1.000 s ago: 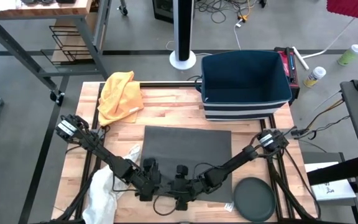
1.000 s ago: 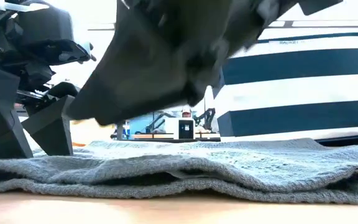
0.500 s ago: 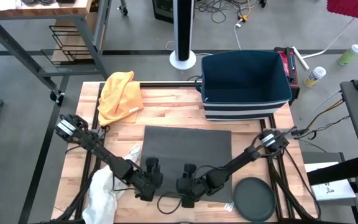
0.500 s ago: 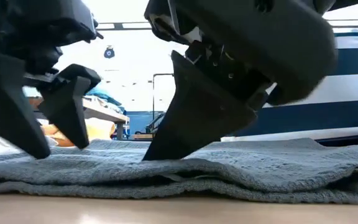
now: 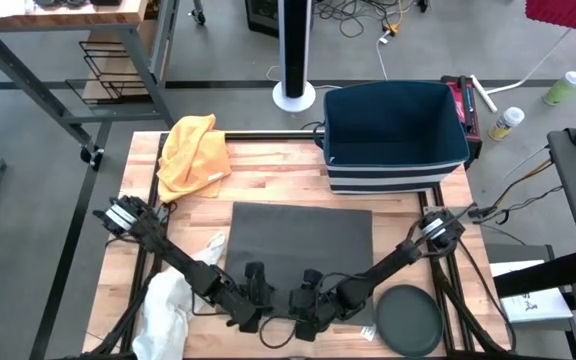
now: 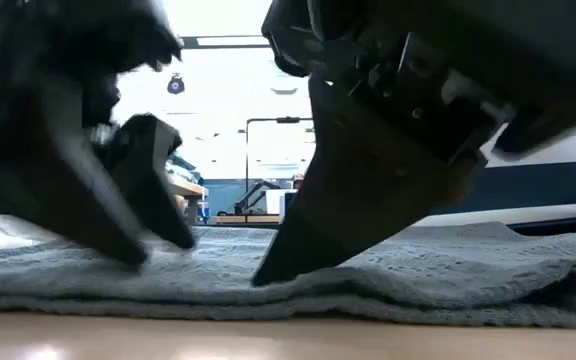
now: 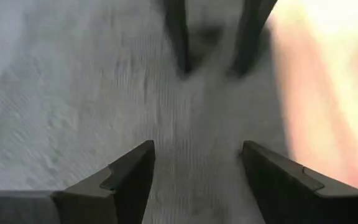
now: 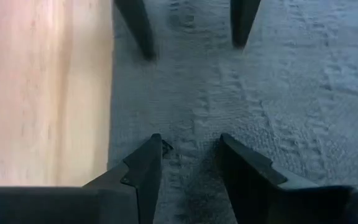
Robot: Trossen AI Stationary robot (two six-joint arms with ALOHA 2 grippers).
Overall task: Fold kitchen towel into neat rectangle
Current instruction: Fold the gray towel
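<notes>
A dark grey towel lies flat as a folded rectangle in the middle of the wooden table, in front of a striped bin. Both grippers sit low at its near edge, facing each other. The left gripper has its fingers spread apart over the cloth. The right gripper also has its fingers apart, tips pressing on the towel's edge. A yellow cloth lies at the far left corner.

high: overhead, straight down | low: table-level, close | wrists: close; all share towel
</notes>
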